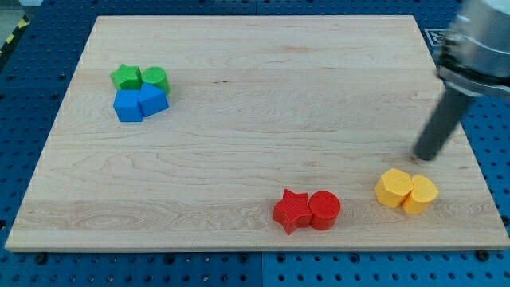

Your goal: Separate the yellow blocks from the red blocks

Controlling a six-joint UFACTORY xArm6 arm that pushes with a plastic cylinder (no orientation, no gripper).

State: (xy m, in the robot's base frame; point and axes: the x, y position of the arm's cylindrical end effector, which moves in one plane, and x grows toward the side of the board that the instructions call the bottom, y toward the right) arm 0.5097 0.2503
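Two yellow blocks sit touching at the view's lower right: a yellow hexagon-like block (394, 187) and a yellow heart-shaped block. To their left, apart from them, a red star (292, 211) touches a red cylinder (324, 210) near the board's bottom edge. My tip (426, 157) rests on the board just above and slightly right of the yellow blocks, a small gap away from them. The rod rises up toward the view's upper right.
At the view's upper left sits a tight cluster: a green star (126, 76), a green cylinder (155, 80), a blue cube (127, 105) and a blue triangular block (152, 100). The wooden board (255, 119) ends close to the yellow blocks on the right and bottom.
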